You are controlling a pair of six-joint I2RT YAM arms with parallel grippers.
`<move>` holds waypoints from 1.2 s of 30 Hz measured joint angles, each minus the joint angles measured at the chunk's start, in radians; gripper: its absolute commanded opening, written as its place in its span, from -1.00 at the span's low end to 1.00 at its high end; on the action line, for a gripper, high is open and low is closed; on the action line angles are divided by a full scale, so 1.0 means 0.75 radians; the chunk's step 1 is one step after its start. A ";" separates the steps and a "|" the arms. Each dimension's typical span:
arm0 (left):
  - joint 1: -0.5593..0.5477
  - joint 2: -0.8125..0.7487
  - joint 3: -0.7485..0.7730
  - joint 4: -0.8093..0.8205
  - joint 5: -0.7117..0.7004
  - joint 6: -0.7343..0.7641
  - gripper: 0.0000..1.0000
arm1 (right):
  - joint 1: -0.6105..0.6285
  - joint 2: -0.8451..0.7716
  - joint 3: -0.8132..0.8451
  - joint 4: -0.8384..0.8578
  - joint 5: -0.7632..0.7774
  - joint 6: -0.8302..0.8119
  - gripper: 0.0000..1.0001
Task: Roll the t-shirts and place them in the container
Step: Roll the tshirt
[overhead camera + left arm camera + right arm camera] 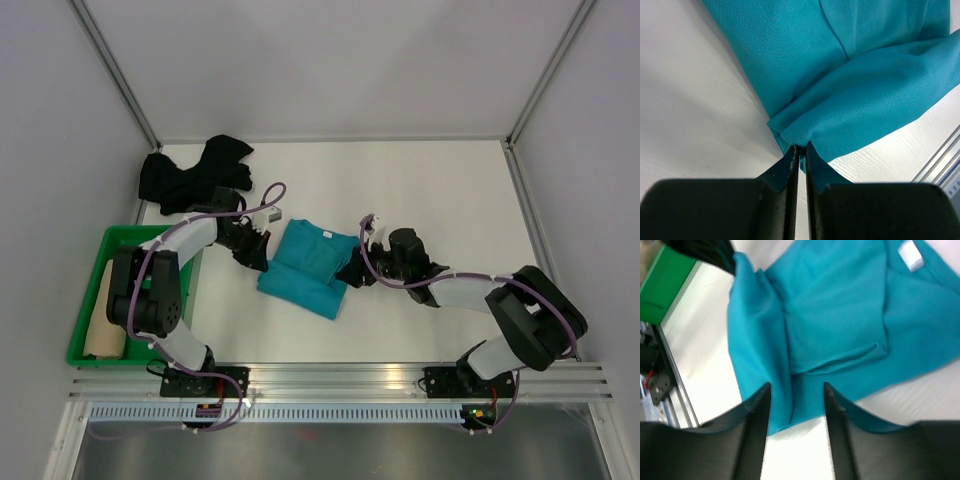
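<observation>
A teal t-shirt (308, 265) lies folded in the middle of the white table. My left gripper (256, 250) sits at its left edge, shut on a pinched corner of the teal fabric (850, 75), with the cloth caught between the fingertips (801, 150). At the shirt's right edge my right gripper (353, 270) is open, and its fingers straddle the teal hem (835, 315) without clamping it (796, 387). A black t-shirt (195, 175) lies crumpled at the back left. A tan rolled t-shirt (105, 325) lies in the green tray (130, 232).
The green tray stands at the left near edge, beside the left arm. An aluminium rail (340, 375) runs along the front of the table. Grey enclosure walls close in the back and both sides. A white label (911, 255) shows at the teal shirt's collar.
</observation>
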 measured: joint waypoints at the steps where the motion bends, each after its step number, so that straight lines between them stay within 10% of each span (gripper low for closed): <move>1: 0.000 0.010 0.005 0.001 0.004 -0.001 -0.80 | 0.008 -0.033 0.006 -0.016 -0.004 -0.021 0.14; 12: 0.000 0.046 0.031 0.010 0.016 -0.005 -0.68 | 0.184 0.107 0.141 -0.149 -0.015 -0.130 0.47; 20: -0.002 0.057 0.037 0.032 -0.023 -0.019 -0.49 | 0.183 0.223 0.180 -0.174 -0.015 -0.119 -0.61; 36: -0.167 -0.299 0.047 0.074 -0.296 0.081 -0.05 | 0.048 0.244 0.179 -0.127 -0.096 -0.021 -0.74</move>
